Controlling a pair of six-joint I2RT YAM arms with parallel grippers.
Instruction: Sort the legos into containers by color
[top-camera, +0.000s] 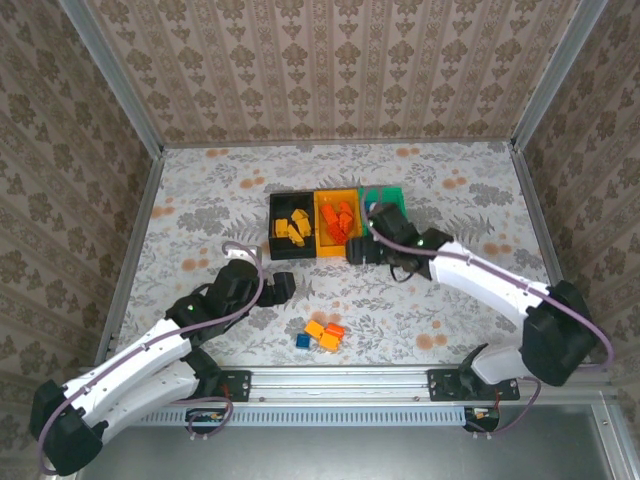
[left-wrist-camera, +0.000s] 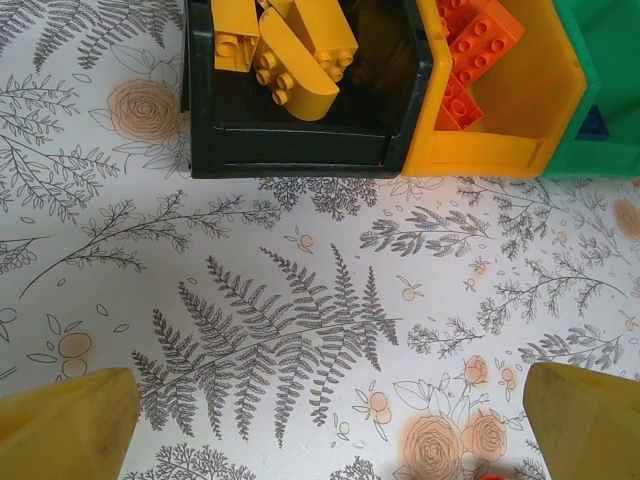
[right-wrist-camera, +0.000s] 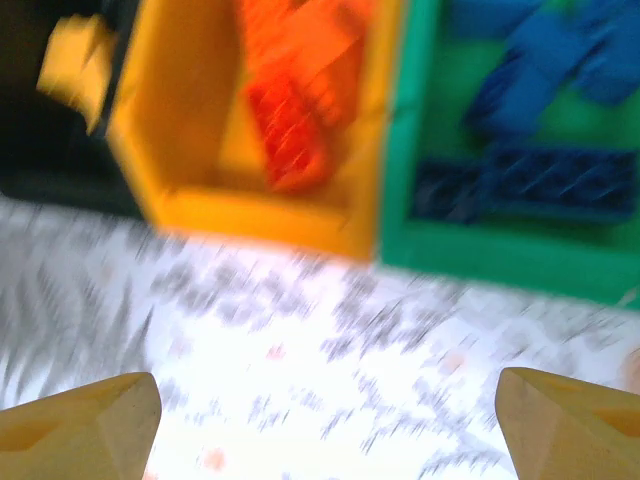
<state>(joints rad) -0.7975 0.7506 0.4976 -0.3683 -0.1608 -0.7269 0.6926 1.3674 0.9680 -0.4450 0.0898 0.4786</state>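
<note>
Legos (top-camera: 318, 330): small studded plastic bricks in three colours. A loose cluster of four lies on the table (top-camera: 220, 190) near my arm bases, between the two arms. Two are yellow-orange, one is red-orange and one is blue at the cluster's left edge, all touching or just beside one another. The rest sit in the bins. The black bin (left-wrist-camera: 300, 150) holds yellow-orange pieces lying around its middle, studs visible, one with a rounded top. The orange-yellow bin (left-wrist-camera: 480, 150), joined to the black one's right side, holds red-orange bricks lying loosely on one another. The green bin (left-wrist-camera: 600, 150), next in the row, holds blue bricks; the right wrist view is blurred, so I cannot read their shapes. My left pincer (left-wrist-camera: 325, 440) is spread wide with nothing between the yellow fingertips (left-wrist-camera: 65, 425), and it hangs over bare patterned table just short of the black bin. My right pincer (right-wrist-camera: 330, 425) has its fingers well apart with nothing between them, over the table in front of the seam where the orange-yellow and green bins meet.
</note>
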